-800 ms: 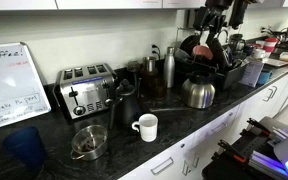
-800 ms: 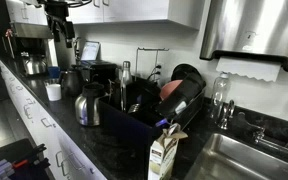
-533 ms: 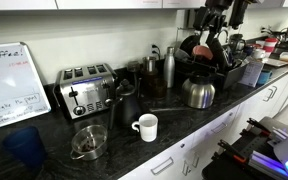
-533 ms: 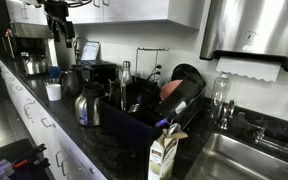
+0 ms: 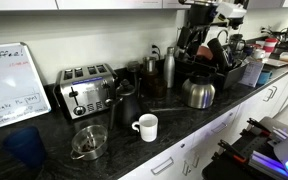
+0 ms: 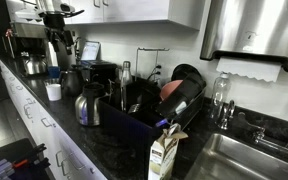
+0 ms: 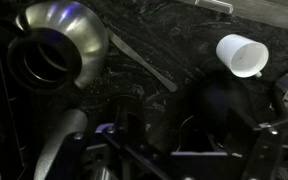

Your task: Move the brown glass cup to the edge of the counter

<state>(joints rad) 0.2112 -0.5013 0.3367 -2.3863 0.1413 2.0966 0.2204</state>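
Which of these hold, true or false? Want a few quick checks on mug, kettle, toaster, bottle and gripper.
1. The white mug stands upright on the counter, near its front edge. True.
2. The gripper is closed around the white mug. False: the mug stands alone on the counter, with nothing touching it.
3. The steel kettle lies on its side. False: it stands upright on the counter.
4. The toaster stands beside the whiteboard headed "Coffee!". True.
5. The steel bottle stands upright, farther back on the counter than the mug. True.
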